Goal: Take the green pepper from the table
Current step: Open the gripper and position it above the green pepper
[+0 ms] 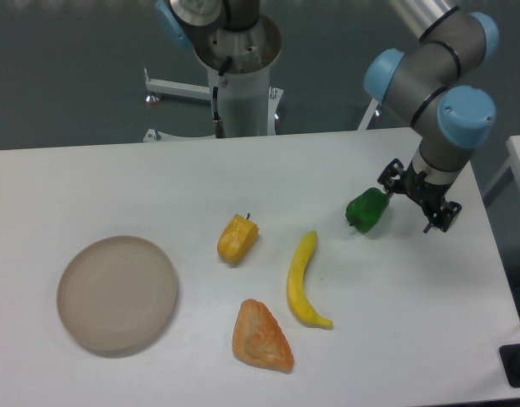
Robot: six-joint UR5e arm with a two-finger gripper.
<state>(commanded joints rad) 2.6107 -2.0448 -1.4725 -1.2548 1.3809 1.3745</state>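
The black two-finger claw (394,197) hung from the grey and blue robot arm (436,80), over the far right part of the big flat white table (395,322). It was open beside the small shiny bright-green pepper (367,210), which was to the left of the claw. The pepper lay on the table.

The claw was not holding the pepper. The pepper was lumpy and smooth, so it could slip out or tip and fall back down.

A bit further left of the claw lay the long curved yellow banana (302,280). Past that were the small yellow-orange pepper with a dark stem (237,239) and the orange triangle-shaped piece of bread (261,337). If the green pepper rolled, it could bump into these. Furthest away to the left sat the round beige plate (117,293).
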